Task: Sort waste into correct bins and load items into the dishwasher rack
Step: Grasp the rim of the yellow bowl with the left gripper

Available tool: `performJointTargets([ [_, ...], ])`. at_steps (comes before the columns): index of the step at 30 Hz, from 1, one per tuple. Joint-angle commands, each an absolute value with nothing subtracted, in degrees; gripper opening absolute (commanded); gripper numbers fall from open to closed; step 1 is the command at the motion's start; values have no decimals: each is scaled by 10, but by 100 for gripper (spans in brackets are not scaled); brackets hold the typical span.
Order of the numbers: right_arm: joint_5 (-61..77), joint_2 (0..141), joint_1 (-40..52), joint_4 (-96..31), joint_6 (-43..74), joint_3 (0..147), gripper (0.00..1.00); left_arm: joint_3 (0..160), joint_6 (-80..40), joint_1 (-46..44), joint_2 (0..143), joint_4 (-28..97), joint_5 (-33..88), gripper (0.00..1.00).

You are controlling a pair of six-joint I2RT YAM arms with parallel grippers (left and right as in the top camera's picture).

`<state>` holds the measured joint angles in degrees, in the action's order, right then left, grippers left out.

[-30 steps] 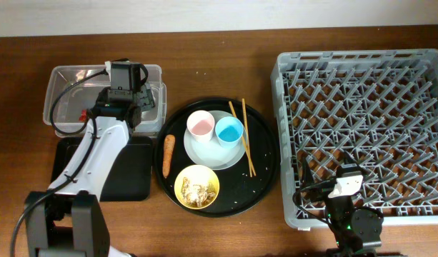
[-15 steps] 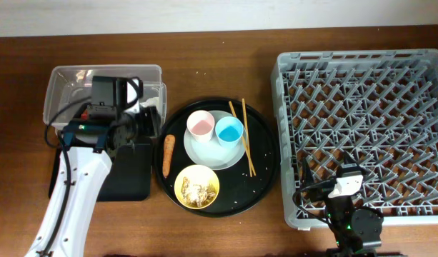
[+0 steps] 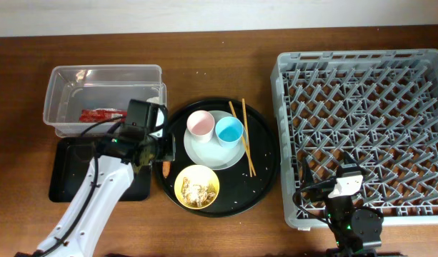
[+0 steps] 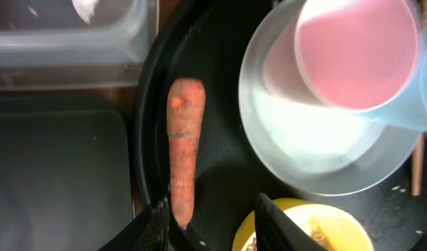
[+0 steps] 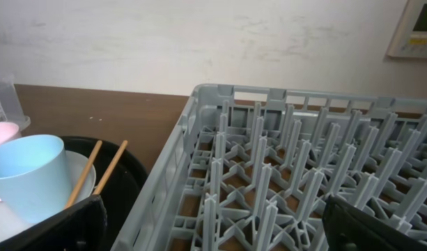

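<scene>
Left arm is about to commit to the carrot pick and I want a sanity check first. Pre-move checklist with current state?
1. End of the orange carrot between the jaws of the left gripper: not ok, still well below them and off-centre, nearer one finger.
2. Grip closed on the carrot: not ok, the jaws stand apart.
3. Other finger clear of the round yellow bowl: cannot tell, they overlap in the wrist view.
4. Shallow black rectangular tray free to receive: ok where visible; the left arm covers part.
5. Right gripper out of the way: ok, open, at the near edge of the large grey plastic rack.
</scene>
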<state>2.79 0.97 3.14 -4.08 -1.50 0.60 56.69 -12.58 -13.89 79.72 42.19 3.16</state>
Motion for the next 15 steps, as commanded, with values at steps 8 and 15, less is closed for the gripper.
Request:
performJointTargets([
  [8,25,7,29,-43,-10,3,98,505,-123,-183,798,379,119,38],
  [15,25,7,29,-43,-10,3,98,506,-173,-362,798,361,77,38],
])
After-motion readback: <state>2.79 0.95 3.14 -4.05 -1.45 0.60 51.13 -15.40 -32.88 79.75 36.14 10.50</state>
